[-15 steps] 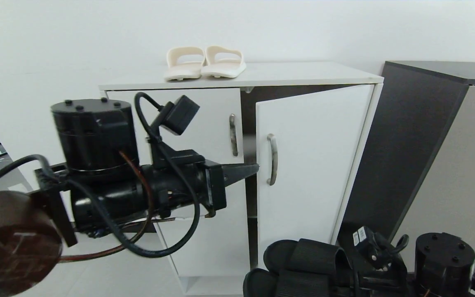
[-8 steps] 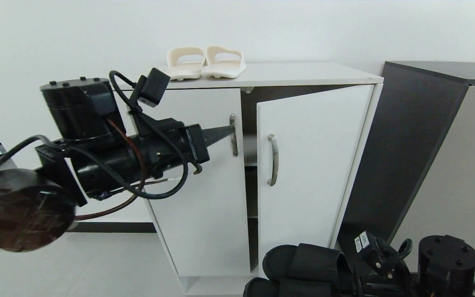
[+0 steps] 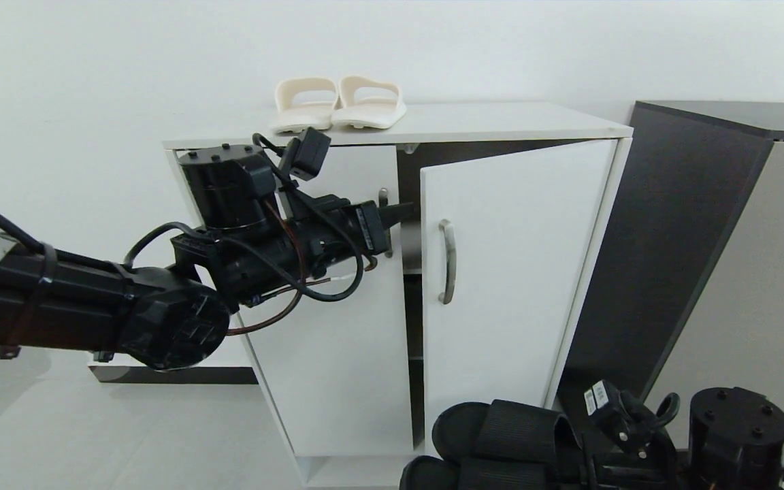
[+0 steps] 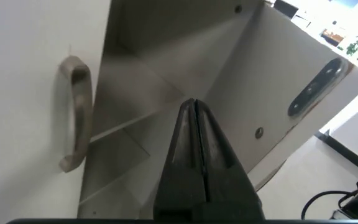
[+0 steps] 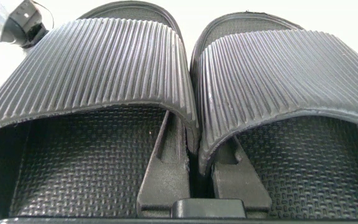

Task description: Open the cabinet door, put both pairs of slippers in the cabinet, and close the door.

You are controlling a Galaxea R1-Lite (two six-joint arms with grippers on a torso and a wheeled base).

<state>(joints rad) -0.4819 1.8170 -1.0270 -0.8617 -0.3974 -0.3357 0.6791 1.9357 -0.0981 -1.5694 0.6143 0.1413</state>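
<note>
- Since a second ago the left arm has risen and stretched forward. The left gripper (image 3: pixel 402 211) went from low beside the right door handle (image 3: pixel 446 262), past the left door handle (image 4: pixel 76 118), to the dark gap between the two doors. The black slippers (image 3: pixel 501 429) have stayed low on the robot's right.
- Left jaws: pressed together to a single wedge and holding nothing. The left wrist view shows the tip pointing into the cabinet (image 3: pixel 501 119) interior, towards a shelf (image 4: pixel 129 124).
- Right gripper (image 5: pixel 194 149): its fingers reach into the two black slippers and pinch their adjoining side walls together, so the pair is carried as one, toes pointing away from the wrist.
- Doors: the left door (image 3: pixel 337 361) looks flush with the cabinet front. The right door (image 3: pixel 514 272) stands slightly ajar, its free edge just to the robot's right of the wedge.
- Key relation: that free edge runs vertically and the hinge side is on the far right. A sideways sweep of the closed fingers to the robot's right would probably swing the door wider. The left arm is the nearer one and is free, while the right arm is loaded and low.
- Cream slippers (image 3: pixel 337 102): side by side on the cabinet top, near its front edge, above the left door, not yet stowed.
- Progress, as judged: door only partly open, neither pair inside.
- Beside the cabinet, on the robot's right, stands a dark cabinet (image 3: pixel 671 238).
</note>
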